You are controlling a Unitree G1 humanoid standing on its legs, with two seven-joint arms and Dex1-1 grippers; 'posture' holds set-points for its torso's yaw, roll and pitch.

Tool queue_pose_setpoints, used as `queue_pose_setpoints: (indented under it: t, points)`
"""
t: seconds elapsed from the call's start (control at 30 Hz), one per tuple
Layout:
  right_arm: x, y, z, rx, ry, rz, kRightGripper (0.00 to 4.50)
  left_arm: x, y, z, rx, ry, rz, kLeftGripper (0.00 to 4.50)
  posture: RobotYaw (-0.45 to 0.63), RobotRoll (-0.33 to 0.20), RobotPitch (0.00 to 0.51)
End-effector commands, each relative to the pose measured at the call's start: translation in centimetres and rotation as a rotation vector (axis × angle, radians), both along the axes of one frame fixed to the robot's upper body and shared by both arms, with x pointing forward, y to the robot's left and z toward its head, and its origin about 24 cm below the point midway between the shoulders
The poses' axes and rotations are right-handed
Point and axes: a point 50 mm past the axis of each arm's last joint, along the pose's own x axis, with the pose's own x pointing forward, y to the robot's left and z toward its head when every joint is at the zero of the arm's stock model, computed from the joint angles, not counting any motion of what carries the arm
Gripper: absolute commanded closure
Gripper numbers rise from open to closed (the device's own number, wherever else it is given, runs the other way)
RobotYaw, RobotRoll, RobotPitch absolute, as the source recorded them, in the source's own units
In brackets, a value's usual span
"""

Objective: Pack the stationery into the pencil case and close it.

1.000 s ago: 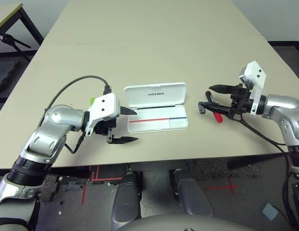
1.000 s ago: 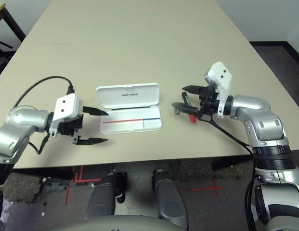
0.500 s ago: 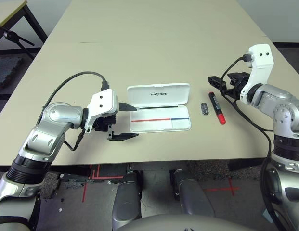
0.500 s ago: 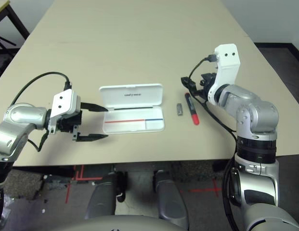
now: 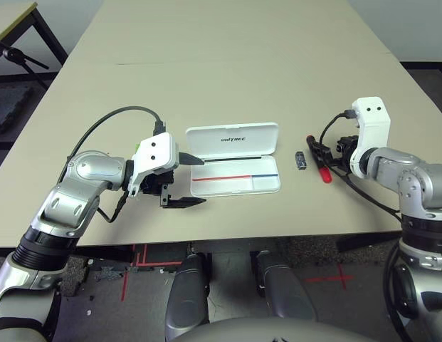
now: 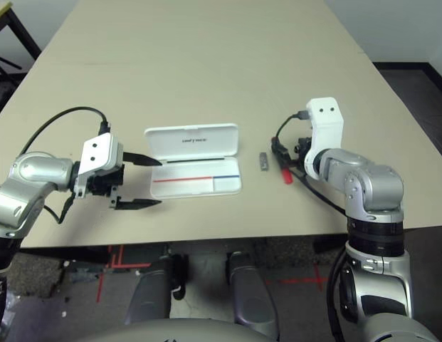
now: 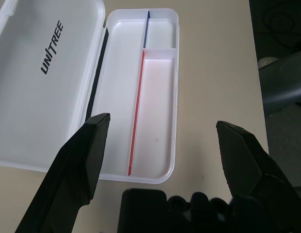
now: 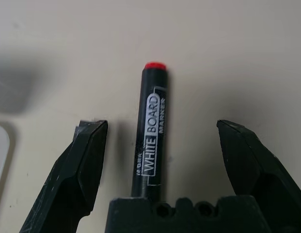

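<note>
The pencil case (image 5: 235,158) lies open near the front edge of the table (image 5: 228,50), lid flat toward the far side and tray toward the robot, its compartments bare. Just right of it sits the small dark block (image 5: 300,160), and just beyond that the red marker (image 5: 323,169), both flat on the tabletop and apart from each other.

Half a second ago the right gripper (image 8: 162,145) hovered higher and farther back, behind the marker's far end. It has since come down to the marker, and in the right wrist view its fingers (image 8: 89,155) are spread wide with the marker's black barrel lying between them, touching neither. A second ago the same gripper was open above the marker, which lay on the table. The case and block have not shifted.

The left gripper (image 5: 186,181) is much where it was, spread open at the case's left end, one finger over the hinge corner and one above bare table in front. A sliver of lime green (image 5: 137,148), probably the highlighter, peeks out behind the left wrist.

Bare tabletop stretches far behind the case; little room remains between the tray and the front edge.
</note>
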Motion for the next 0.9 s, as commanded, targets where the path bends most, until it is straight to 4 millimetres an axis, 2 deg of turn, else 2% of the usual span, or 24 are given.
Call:
queue_pose_setpoints:
  t: [0.03, 0.17, 0.23, 0.3, 0.57, 0.77, 0.9]
  points:
    - [0.0, 0.2, -1.3, 0.002, 0.046, 0.006, 0.0, -0.3, 0.0, 0.1, 0.015, -0.009, 0.004, 0.07, -0.07, 0.0, 0.171]
    - [0.1, 0.2, -1.7, 0.005, 0.064, 0.003, 0.0, -0.5, 0.0, 0.2, 0.02, -0.011, 0.01, 0.07, -0.06, 0.0, 0.172]
    - [0.1, 0.0, -2.0, 0.007, 0.07, -0.004, 0.39, -0.5, 0.1, 0.1, 0.024, -0.011, 0.014, 0.0, -0.06, 0.0, 0.172]
    - [0.1, -0.1, -2.1, 0.009, 0.073, -0.009, 0.95, -0.6, 0.1, 0.1, 0.026, -0.011, 0.016, 0.0, -0.06, 0.0, 0.172]
    - [0.3, -0.9, -1.5, 0.015, 0.062, -0.023, 3.94, -0.5, 0.1, 0.0, 0.027, -0.01, 0.017, 0.0, -0.06, 0.0, 0.175]
    - [1.0, -1.7, 0.9, -0.004, -0.012, 0.022, 3.99, -0.5, 0.3, 0.0, 0.033, -0.008, 0.02, 0.0, -0.07, 0.0, 0.177]
    - [1.0, -1.5, 3.5, -0.048, -0.07, 0.201, 3.99, -0.5, 0.7, 0.2, 0.042, -0.008, 0.023, 0.0, -0.06, 0.0, 0.179]
